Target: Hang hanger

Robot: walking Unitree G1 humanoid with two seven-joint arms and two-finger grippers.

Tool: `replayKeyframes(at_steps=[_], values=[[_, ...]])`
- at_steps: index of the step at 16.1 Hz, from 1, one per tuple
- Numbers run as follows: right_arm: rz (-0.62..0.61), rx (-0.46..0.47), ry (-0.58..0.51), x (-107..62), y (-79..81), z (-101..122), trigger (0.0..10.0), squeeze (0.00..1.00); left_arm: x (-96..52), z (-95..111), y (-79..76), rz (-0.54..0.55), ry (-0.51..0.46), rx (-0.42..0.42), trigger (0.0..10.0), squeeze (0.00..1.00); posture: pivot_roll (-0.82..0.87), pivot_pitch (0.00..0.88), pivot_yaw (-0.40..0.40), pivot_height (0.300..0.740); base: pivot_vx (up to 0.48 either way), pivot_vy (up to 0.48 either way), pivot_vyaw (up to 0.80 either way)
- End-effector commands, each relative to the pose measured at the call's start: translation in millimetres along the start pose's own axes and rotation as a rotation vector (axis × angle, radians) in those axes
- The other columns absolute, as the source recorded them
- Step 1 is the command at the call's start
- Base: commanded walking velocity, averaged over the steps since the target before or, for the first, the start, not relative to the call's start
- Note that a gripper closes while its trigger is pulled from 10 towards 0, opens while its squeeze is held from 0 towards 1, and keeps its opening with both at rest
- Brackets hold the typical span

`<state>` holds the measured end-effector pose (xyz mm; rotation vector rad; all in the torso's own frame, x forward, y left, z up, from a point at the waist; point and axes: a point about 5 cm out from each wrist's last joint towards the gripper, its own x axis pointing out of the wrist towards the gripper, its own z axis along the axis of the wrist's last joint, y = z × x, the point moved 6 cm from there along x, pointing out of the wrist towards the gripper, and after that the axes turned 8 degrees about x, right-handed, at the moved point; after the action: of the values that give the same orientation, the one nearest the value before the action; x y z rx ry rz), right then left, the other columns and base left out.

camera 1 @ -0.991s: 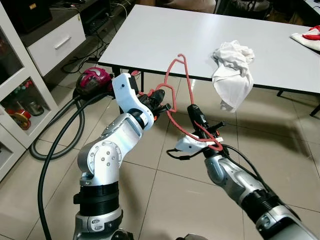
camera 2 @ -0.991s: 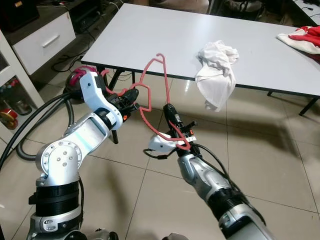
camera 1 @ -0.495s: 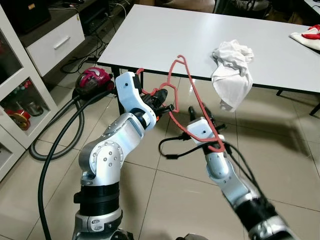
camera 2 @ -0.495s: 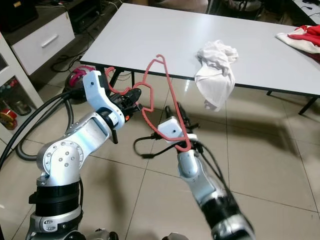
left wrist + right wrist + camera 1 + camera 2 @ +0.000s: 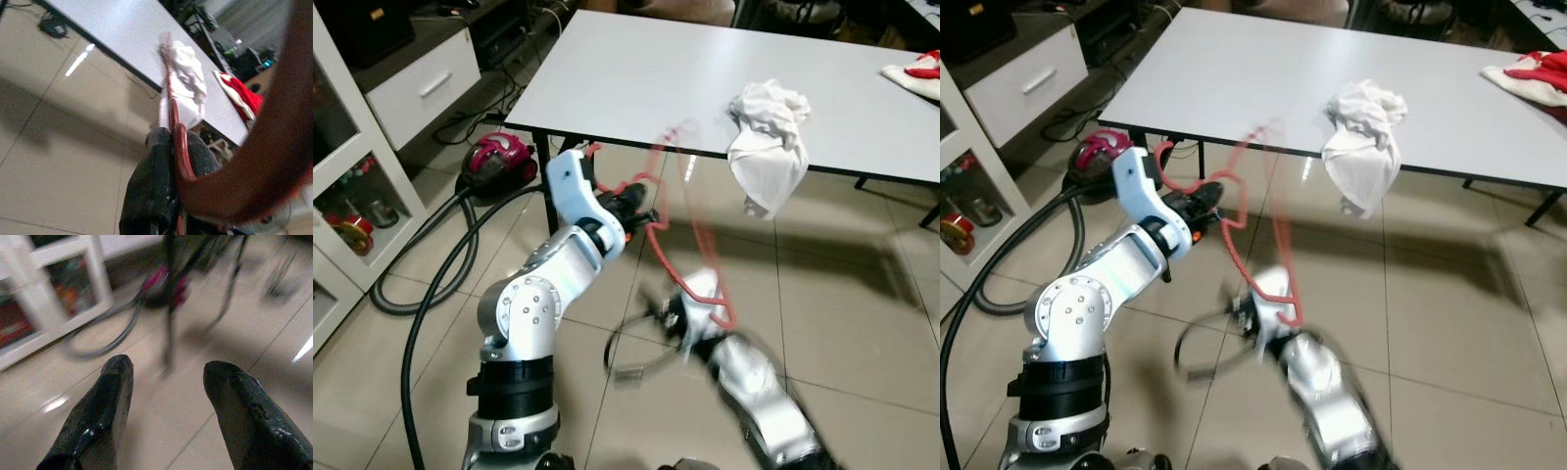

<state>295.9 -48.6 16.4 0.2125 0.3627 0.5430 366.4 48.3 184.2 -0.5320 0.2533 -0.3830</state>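
Right claw [image 5: 166, 396] dropped away; left claw [image 5: 641, 201] clamps hanger [image 5: 690, 245].

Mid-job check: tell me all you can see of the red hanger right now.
The red hanger is a thin, glossy frame, plastic or coated wire by its look. The left gripper is shut on one end of it, a loop pinched between the black fingers. It stands tilted above the tiled floor, in front of the white table, one shoulder end up and blurred with motion. Its lower corner lies over the blurred right arm; contact there is unclear. The right gripper is open and holds nothing.
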Motion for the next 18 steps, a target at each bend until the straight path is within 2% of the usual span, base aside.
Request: replayKeyframes(at_steps=[1,2,3,5,6,7,8,9,10,11,12,13,14,15,16,17,18], values=[[-0.027,0.135,0.039,-2.5,-16.0,-9,10.0,0.0,1.6,2,2.0,0.021,-0.005,0.007,0.0,0.0,-0.08,0.059,-0.01,0.74,0.0,0.0,0.0],[-0.034,0.192,0.041,-2.2,-18.8,-11,10.0,0.0,2.0,2,1.6,0.02,-0.005,0.011,0.0,0.0,-0.08,0.06,-0.007,0.74,0.0,0.0,0.0],[-0.045,0.208,0.035,-2.6,-20.8,-8,10.0,0.0,2.0,3,2.1,0.021,-0.004,0.021,0.0,0.0,-0.08,0.062,-0.003,0.74,0.0,0.0,0.0],[-0.003,0.31,0.107,-7.8,-15.2,-16,10.0,0.0,2.2,1,3.7,0.028,0.007,0.071,0.0,0.0,-0.08,0.067,-0.002,0.74,0.0,0.0,0.0],[-0.055,0.345,0.189,-18.5,-24.7,-30,10.0,0.0,-0.4,-1,11.9,0.056,0.012,0.144,0.0,0.0,-0.07,0.068,-0.002,0.74,0.0,0.0,0.0],[-0.087,0.34,0.215,-25.9,-31.5,-35,10.0,0.0,-2.8,-1,19.3,0.079,0.012,0.174,0.0,0.0,-0.07,0.069,-0.004,0.74,0.0,0.0,0.0],[-0.143,0.307,0.276,-49.6,-44.7,-49,10.0,0.0,-11.5,2,46.9,0.168,-0.003,0.297,0.0,0.0,-0.07,0.068,-0.006,0.74,0.0,0.0,0.0],[-0.183,0.289,0.328,-69.5,-51.7,-63,10.0,0.0,-18.2,2,64.9,0.222,-0.008,0.331,0.0,0.0,-0.07,0.066,-0.011,0.74,0.0,0.0,0.0],[-0.196,0.32,0.385,-84.9,-52.5,-78,10.0,0.0,-22.9,3,76.2,0.26,-0.017,0.3,0.0,0.0,-0.08,0.064,-0.012,0.74,0.0,0.0,0.0],[-0.197,0.337,0.405,-89.3,-52.0,-84,10.0,0.0,-24.0,3,78.6,0.268,-0.022,0.278,0.0,0.0,-0.08,0.064,-0.012,0.74,0.0,0.0,0.0],[-0.23,0.395,0.513,-101.4,-54.3,-108,10.0,0.0,-25.1,6,85.8,0.311,-0.053,0.156,0.0,0.0,-0.08,0.062,-0.013,0.74,0.0,0.0,0.0],[-0.234,0.43,0.547,-104.4,-54.6,-119,10.0,0.0,-24.3,8,88.5,0.326,-0.071,0.096,0.0,0.0,-0.08,0.057,-0.011,0.74,0.0,0.0,0.0],[-0.313,0.477,0.601,-110.1,-65.2,-145,10.0,0.0,-23.0,16,90.8,0.343,-0.111,0.04,0.0,0.0,-0.08,0.055,-0.01,0.74,0.0,0.0,0.0],[-0.364,0.376,0.613,-112.6,-77.3,-150,10.0,0.0,-24.8,25,91.3,0.351,-0.146,0.105,0.0,0.0,-0.07,0.052,-0.008,0.74,0.0,0.0,0.0],[-0.434,-0.013,0.524,-104.6,-99.9,-124,10.0,0.0,-33.1,39,92.2,0.369,-0.183,0.36,0.2,0.0,-0.08,0.046,-0.003,0.74,0.0,0.0,0.0],[-0.461,-0.221,0.415,-95.4,-105.0,-100,10.0,0.0,-38.8,44,91.5,0.374,-0.198,0.509,0.2,0.0,-0.08,0.046,-0.003,0.74,0.0,0.0,0.0],[-0.542,-0.294,0.2,-89.0,-115.5,-53,10.0,0.0,-50.0,42,95.9,0.375,-0.197,0.652,10.0,0.0,-0.08,0.037,0.005,0.74,0.0,0.0,0.0]])
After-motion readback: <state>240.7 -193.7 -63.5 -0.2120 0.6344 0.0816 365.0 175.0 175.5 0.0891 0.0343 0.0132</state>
